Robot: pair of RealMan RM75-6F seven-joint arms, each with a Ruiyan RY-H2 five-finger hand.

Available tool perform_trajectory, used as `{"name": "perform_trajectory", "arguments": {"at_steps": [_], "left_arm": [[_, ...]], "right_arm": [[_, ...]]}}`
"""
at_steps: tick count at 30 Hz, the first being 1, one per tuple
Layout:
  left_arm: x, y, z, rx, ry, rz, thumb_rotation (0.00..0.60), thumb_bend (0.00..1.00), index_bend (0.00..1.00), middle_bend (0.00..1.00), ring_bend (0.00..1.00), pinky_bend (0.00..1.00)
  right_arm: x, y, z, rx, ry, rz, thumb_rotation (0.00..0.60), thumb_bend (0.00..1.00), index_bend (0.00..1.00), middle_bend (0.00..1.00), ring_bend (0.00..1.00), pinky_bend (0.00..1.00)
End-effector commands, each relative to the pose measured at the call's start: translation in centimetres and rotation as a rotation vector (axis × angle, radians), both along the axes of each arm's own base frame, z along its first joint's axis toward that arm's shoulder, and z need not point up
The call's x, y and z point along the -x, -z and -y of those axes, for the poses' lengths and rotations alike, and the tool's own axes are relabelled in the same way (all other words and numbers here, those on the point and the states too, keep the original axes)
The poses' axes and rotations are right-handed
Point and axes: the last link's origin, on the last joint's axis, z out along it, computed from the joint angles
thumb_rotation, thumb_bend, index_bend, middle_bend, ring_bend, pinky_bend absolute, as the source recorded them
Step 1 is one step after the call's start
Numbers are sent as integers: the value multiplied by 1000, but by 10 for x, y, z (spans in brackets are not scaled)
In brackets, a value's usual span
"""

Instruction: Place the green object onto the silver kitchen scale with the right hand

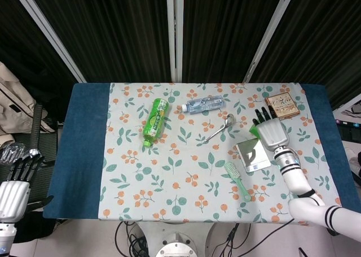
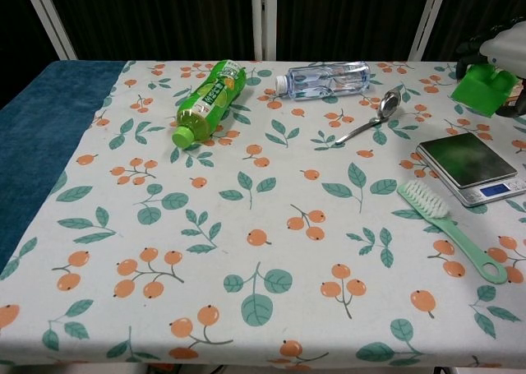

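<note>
**Green block lifted near the scale: drop and miss risks**

Left to right. Left robot hand (image 1: 12, 190) hangs off the surface (image 1: 84, 155) at the far left, fingers apart, holding nothing. Green bottle (image 2: 209, 99): glossy plastic cylinder lying on its side, will roll if bumped. Clear water bottle (image 2: 323, 78), same story. Metal spoon (image 2: 368, 117), thin and shiny, flat on the floral cloth. Pale green brush (image 2: 450, 231), rigid plastic with white bristles, lies just beside the silver kitchen scale (image 2: 468, 168). The scale is low and boxy, with a mirror-smooth steel plate and a blue display at the front.

Right robot hand (image 1: 272, 134) holds the green object (image 2: 483, 86), a matte blocky plastic piece (edges look hard, grip contact mostly hidden). It sits in the air behind and above the scale, not over the plate yet.

Risks:
- Smooth block could slip from the fingers
- Slick plate, so an off-centre release may slide off
- Low descent could nudge the scale into the brush
</note>
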Motion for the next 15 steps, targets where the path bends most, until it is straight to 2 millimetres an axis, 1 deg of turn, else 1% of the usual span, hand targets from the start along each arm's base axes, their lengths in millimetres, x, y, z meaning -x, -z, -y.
{"name": "perform_trajectory", "arguments": {"at_steps": [1, 5, 11, 15], "left_arm": [[0, 1, 1, 4, 2, 1, 600, 52, 26, 27, 0, 0], [0, 2, 4, 8, 1, 0, 600, 53, 26, 27, 0, 0], [1, 0, 6, -1, -3, 3, 600, 53, 26, 27, 0, 0], [2, 0, 6, 0, -6, 4, 600, 53, 26, 26, 0, 0]], "right_arm": [[2, -1, -24, -26, -30, -58, 600, 233, 658, 51, 0, 0], [8, 15, -33, -67, -17, -86, 600, 234, 656, 37, 0, 0], [18, 34, -36, -100, 2, -117, 600, 233, 652, 24, 0, 0], [18, 41, -37, -112, 3, -119, 600, 233, 645, 23, 0, 0]]}}
